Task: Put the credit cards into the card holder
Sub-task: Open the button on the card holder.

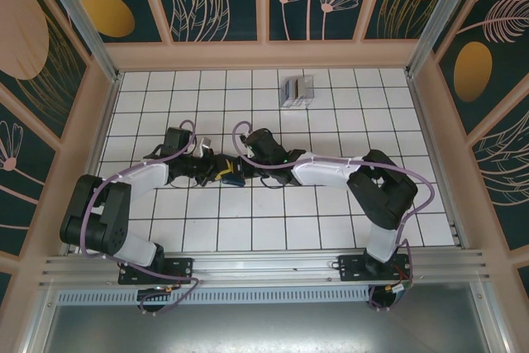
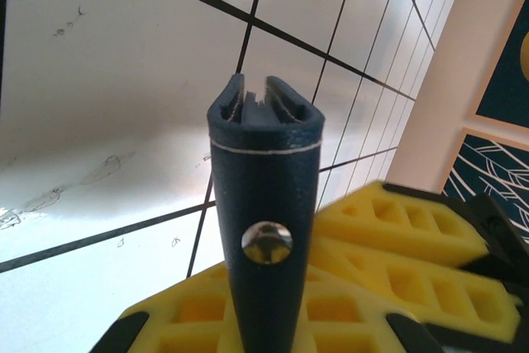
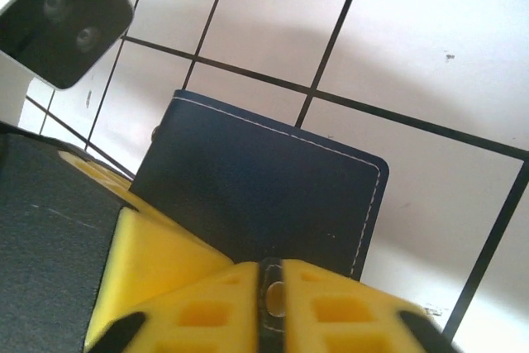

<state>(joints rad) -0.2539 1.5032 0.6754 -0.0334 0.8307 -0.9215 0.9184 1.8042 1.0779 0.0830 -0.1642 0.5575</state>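
Note:
The dark navy card holder is held off the tiled floor between both grippers at mid-table. My left gripper is shut on it. In the left wrist view the card holder stands edge-on between the yellow fingers, with its silver snap facing the camera and its layered top edge showing. My right gripper is closing on a thin flap of the card holder, whose stitched flat face spreads beyond the fingers. The credit cards lie in a small grey-and-white stack far back, well apart from both grippers.
White tiled floor is ringed by pink-framed walls. The right gripper's yellow fingers crowd the right of the left wrist view. The left wrist camera housing hangs close at the upper left of the right wrist view.

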